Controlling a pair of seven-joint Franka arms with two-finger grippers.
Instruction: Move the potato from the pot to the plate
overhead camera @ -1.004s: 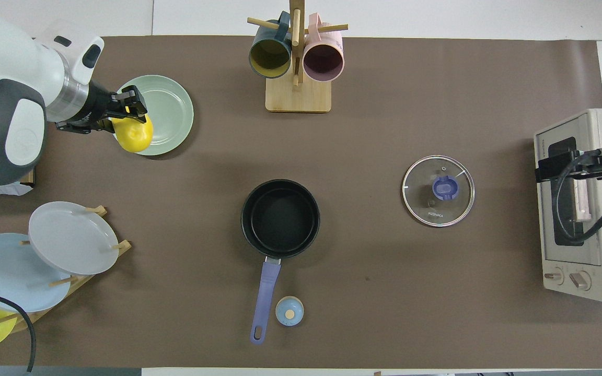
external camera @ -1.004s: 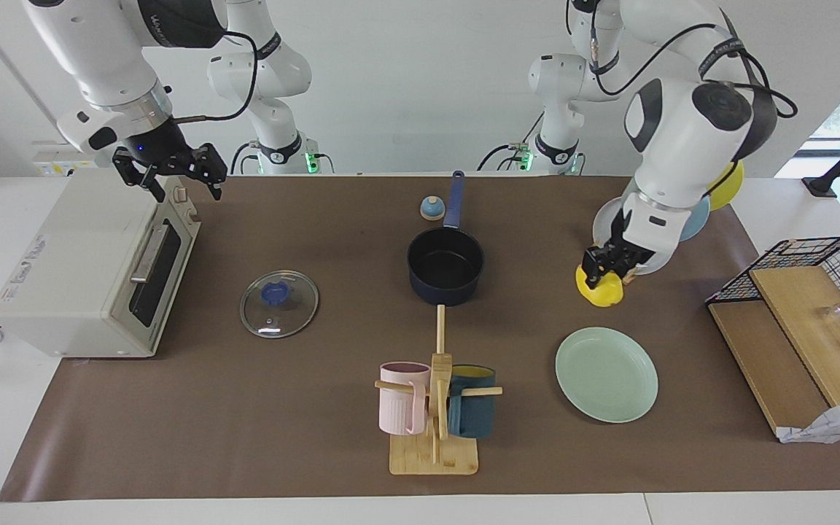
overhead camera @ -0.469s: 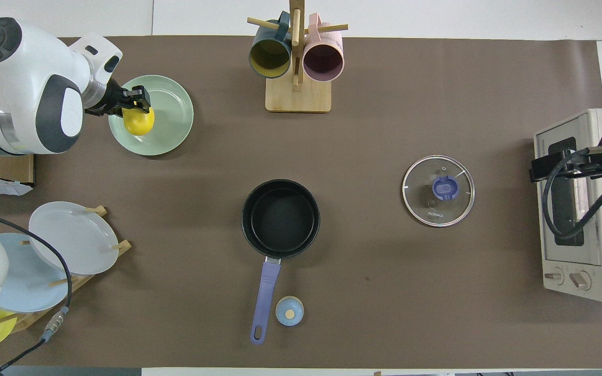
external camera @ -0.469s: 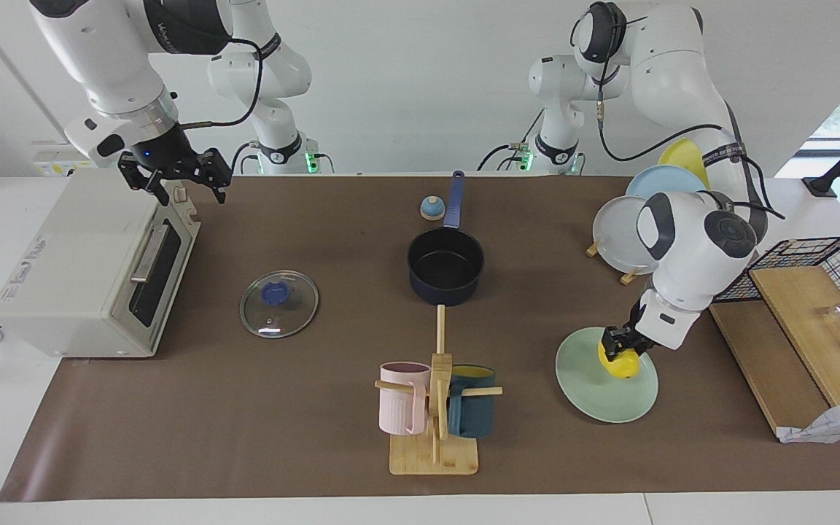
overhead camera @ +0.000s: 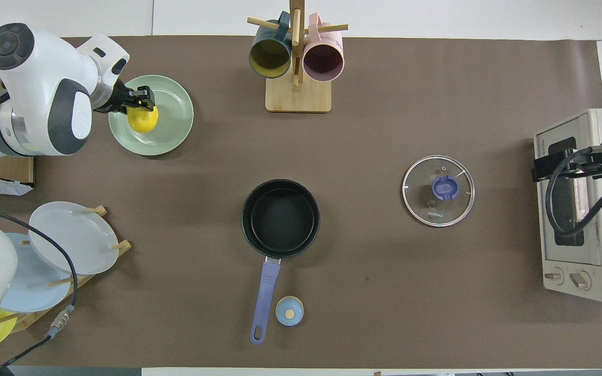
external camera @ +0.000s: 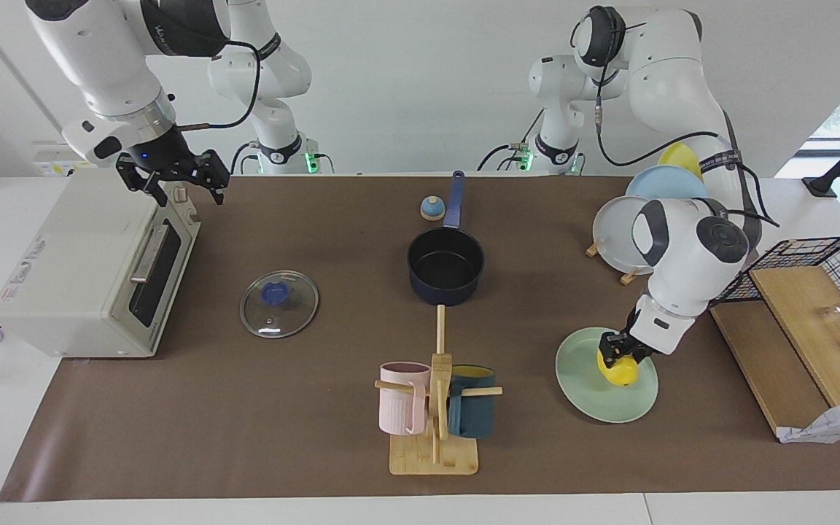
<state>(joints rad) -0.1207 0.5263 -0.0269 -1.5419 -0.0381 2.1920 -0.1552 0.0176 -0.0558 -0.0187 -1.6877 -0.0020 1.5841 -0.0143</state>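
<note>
One potato [external camera: 618,370], one pot [external camera: 445,267], one mint plate [external camera: 595,397] — plus two mugs on a wooden rack [external camera: 434,408], a glass lid [external camera: 279,303], a toaster oven [external camera: 92,270] and three plates in a stand. The left tool [external camera: 623,351] is clamped on the potato, which sits low over the mint plate. The pot is empty, mid-tabletop. The right tool [external camera: 172,179] waits above the toaster oven, fingers spread wide, holding nothing.

- The left gripper [overhead camera: 143,100] grips the yellow potato [overhead camera: 142,119] over the mint-green plate [overhead camera: 173,125], at ten o'clock.
- The navy pot [overhead camera: 280,218] sits at centre, empty, handle toward six o'clock.
- The glass lid [overhead camera: 438,190] lies at three o'clock.
</note>
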